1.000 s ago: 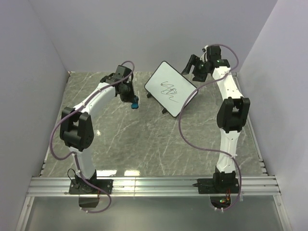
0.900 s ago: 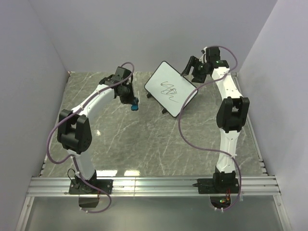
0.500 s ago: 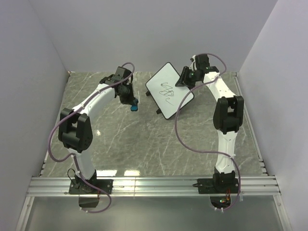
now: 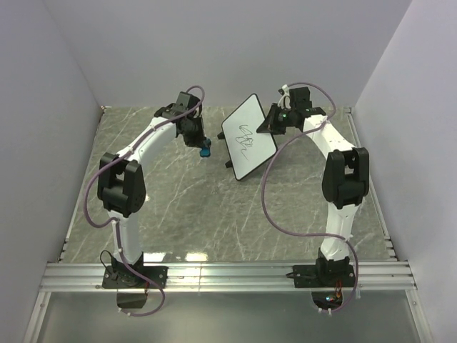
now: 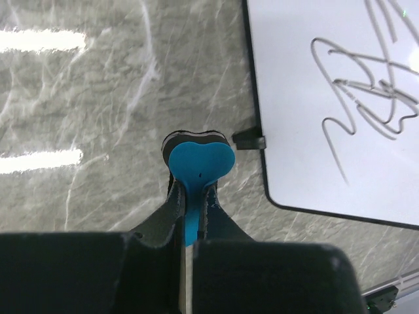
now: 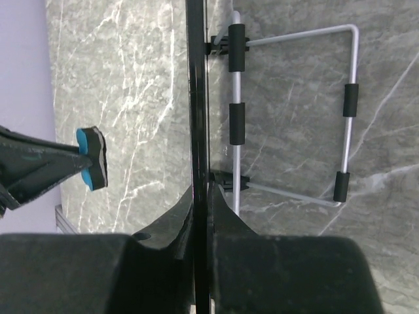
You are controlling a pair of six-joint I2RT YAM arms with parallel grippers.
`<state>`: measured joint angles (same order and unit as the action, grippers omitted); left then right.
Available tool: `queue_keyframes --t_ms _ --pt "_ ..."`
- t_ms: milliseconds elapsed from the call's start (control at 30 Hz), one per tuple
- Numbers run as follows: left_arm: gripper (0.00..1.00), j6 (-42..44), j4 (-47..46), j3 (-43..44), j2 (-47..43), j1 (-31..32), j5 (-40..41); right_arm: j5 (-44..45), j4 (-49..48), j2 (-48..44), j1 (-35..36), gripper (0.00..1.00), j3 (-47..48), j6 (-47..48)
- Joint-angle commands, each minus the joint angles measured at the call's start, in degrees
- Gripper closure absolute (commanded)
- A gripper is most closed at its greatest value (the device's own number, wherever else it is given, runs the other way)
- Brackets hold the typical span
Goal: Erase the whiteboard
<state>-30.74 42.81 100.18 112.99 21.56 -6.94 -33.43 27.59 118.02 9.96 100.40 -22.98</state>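
The whiteboard [image 4: 248, 136] stands tilted at the back middle of the table, black scribbles on its white face [image 5: 340, 98]. My right gripper [image 4: 273, 120] is shut on its upper right edge; the right wrist view has the board edge-on [image 6: 198, 98] between the fingers, its wire stand [image 6: 291, 114] behind. A small blue eraser [image 4: 205, 151] with a black pad is pinched in my shut left gripper [image 4: 199, 141], hanging left of the board and apart from it. In the left wrist view the eraser [image 5: 198, 160] sits near the board's lower left foot.
The grey marble tabletop [image 4: 200, 207] runs between both arms. Grey walls close in the back and sides. An aluminium rail [image 4: 228, 275] carries the arm bases at the near edge. Purple cables loop along each arm.
My right gripper came in from the right and closed on the whiteboard's edge, turning the board more upright. The left arm carried the eraser slightly up and right toward the board.
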Motion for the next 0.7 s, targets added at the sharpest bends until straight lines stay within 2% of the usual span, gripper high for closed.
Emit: queue_keyframes --t_ms 0,167,433,667 --pt "1.0 0.33 -0.62 4.14 0.92 0.06 -2.19 1.62 3.44 -0.24 2.61 1.0 -4.94 1.98" --pt "1.0 -0.11 -1.5 4.67 1.79 0.15 -3.52 -4.35 3.17 2.04 5.77 1.0 -5.65 1.45" --pt "1.0 -0.2 -2.64 4.06 1.27 0.32 -4.22 -14.02 2.64 5.03 14.64 1.0 -2.58 0.57" --pt "1.0 -0.28 -5.62 -0.67 -0.05 1.55 -4.57 -13.95 4.21 5.64 18.61 1.0 -2.58 0.57"
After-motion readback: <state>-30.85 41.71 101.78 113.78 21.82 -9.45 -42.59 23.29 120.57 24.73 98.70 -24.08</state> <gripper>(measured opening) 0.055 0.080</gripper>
